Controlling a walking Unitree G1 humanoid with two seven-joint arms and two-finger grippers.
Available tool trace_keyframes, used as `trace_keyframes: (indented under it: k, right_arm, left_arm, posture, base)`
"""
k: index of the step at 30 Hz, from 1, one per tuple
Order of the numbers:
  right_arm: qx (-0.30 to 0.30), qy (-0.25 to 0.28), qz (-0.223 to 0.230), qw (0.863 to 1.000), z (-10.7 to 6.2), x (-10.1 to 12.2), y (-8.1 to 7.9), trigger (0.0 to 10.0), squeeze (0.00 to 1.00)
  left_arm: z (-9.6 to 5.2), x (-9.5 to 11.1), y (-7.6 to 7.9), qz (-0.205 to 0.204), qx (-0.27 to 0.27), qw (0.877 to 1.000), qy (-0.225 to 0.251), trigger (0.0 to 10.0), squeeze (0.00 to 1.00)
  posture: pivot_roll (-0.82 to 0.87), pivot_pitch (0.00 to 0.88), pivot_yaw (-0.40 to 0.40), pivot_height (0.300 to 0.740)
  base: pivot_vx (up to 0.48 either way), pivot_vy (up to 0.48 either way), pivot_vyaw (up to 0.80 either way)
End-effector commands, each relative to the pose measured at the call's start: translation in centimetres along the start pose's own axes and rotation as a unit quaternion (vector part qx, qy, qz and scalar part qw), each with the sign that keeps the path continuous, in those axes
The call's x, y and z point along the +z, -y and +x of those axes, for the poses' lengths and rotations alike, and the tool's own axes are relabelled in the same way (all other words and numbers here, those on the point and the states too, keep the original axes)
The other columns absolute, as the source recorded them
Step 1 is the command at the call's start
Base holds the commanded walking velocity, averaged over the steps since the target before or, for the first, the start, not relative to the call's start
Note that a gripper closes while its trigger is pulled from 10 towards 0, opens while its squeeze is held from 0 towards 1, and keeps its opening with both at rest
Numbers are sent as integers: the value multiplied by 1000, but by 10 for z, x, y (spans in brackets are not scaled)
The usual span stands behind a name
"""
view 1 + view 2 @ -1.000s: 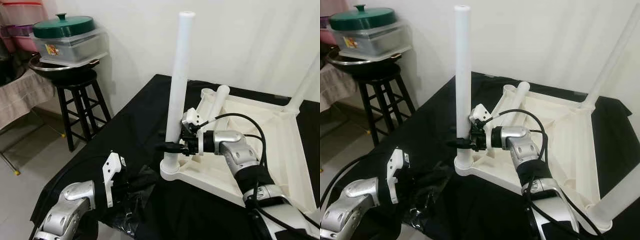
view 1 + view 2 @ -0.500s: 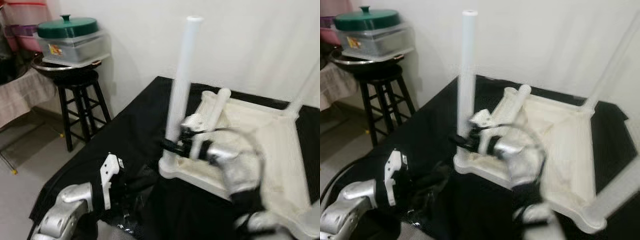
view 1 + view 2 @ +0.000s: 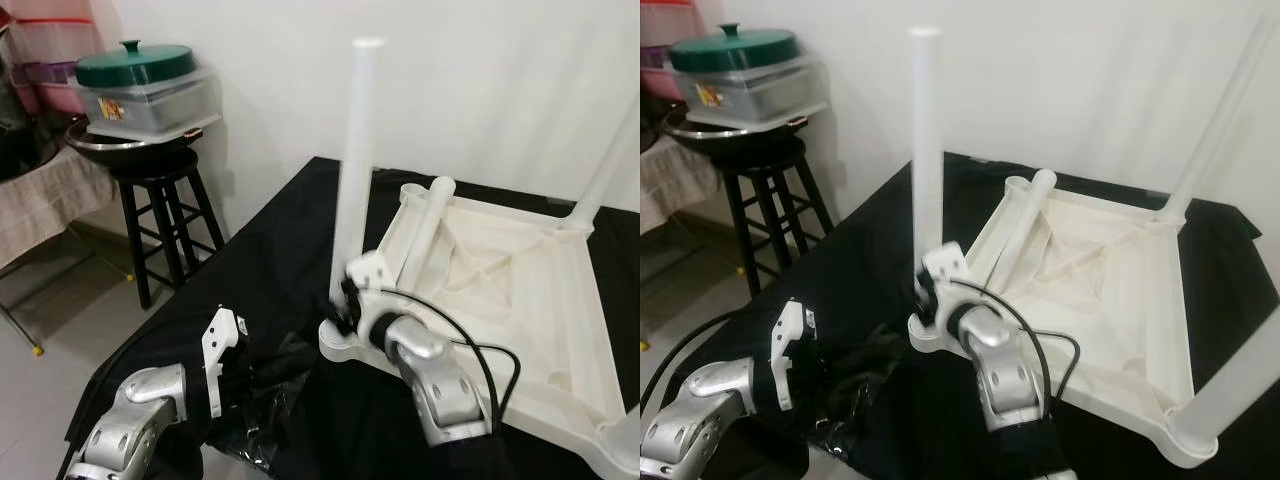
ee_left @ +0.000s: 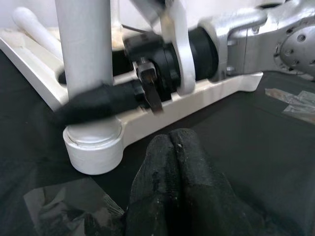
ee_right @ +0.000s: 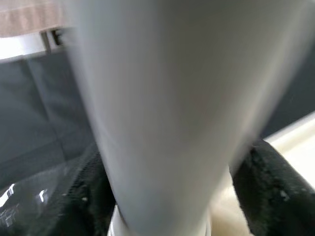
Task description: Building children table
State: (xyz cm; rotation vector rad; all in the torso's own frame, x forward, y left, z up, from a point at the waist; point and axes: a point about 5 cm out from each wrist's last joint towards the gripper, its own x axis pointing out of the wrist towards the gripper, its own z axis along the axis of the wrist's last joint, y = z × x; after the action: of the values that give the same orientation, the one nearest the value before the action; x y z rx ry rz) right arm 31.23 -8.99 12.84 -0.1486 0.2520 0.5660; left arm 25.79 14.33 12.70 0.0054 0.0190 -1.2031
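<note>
The white children's table top (image 3: 520, 300) lies upside down on a black cloth. One white leg (image 3: 352, 170) stands upright in the near left corner socket (image 4: 93, 147). My right gripper (image 3: 341, 304) is open around this leg just above the socket, one black finger (image 4: 93, 103) crossing in front of it. Up close, the leg (image 5: 162, 108) sits between both fingers. A loose leg (image 3: 425, 225) lies inside the top. Two more legs (image 3: 610, 160) (image 3: 1240, 370) stand in other corners. My left gripper (image 4: 172, 142) is shut and empty, low over the cloth, short of the socket.
A black stool (image 3: 160, 200) left of the table carries a pan and a clear container with a green lid (image 3: 135, 62). Crumpled clear plastic film (image 3: 265, 425) lies on the cloth near my left gripper. A white wall stands behind.
My right elbow has swung down and nearer, so the forearm now reaches up to the leg from below; its open fingers have moved down the leg. The camera shifted slightly. The left arm stayed put.
</note>
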Motion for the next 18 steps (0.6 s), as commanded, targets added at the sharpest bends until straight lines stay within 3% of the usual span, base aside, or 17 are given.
trace_keyframes:
  k: [1,3,4,5,6,7,8,9,10,12,14,18]
  right_arm:
    - [40,37,-4,999,-2,21,-8,10000,1000]
    - [40,37,-4,999,-2,21,-8,10000,1000]
    - [64,54,-11,996,-4,29,-9,10000,1000]
    - [117,78,-50,989,-5,42,-4,10000,980]
    - [117,78,-50,989,-5,42,-4,10000,980]
    - [164,97,-87,978,-5,52,2,10000,141]
    - [164,97,-87,978,-5,52,2,10000,141]
    - [203,108,-110,967,-6,60,8,10000,0]
    - [203,108,-110,967,-6,60,8,10000,0]
    - [264,112,-141,947,-5,70,18,10000,0]
    - [264,112,-141,947,-5,70,18,10000,0]
    - [307,105,-145,935,2,80,26,10000,0]
  left_arm:
    - [-3,-1,-1,0,-3,1000,-11,10000,0]
    - [-3,-1,-1,0,-3,1000,-11,10000,0]
    - [-3,-1,-1,-1,-4,1000,-12,10000,0]
    - [-3,-1,-1,0,-3,1000,-10,10000,0]
    - [-3,-1,-1,0,-3,1000,-10,10000,0]
    - [-3,-1,-1,1,-2,1000,-9,10000,0]
    - [-3,-1,-1,1,-2,1000,-9,10000,0]
    - [-3,-1,-1,1,-1,1000,-8,10000,0]
    - [-3,-1,-1,1,-1,1000,-8,10000,0]
    - [-3,-1,0,3,-1,1000,-7,10000,0]
    - [-3,-1,0,3,-1,1000,-7,10000,0]
    - [-2,-1,1,4,-1,1000,-7,10000,0]
  posture:
    - [-32,0,-32,740]
    - [-32,0,-32,740]
    - [-32,0,-32,740]
    - [-26,0,-41,740]
    - [-26,0,-41,740]
    - [-22,0,-47,740]
    - [-22,0,-47,740]
    - [-21,0,-49,740]
    - [-21,0,-49,740]
    - [-9,0,-60,740]
    - [-9,0,-60,740]
    - [2,0,-71,740]
  base:
    - [0,0,0]
    - [0,0,0]
    - [0,0,0]
    - [0,0,0]
    - [0,0,0]
    - [0,0,0]
    - [0,0,0]
    - [0,0,0]
    - [0,0,0]
    - [0,0,0]
    - [0,0,0]
    - [0,0,0]
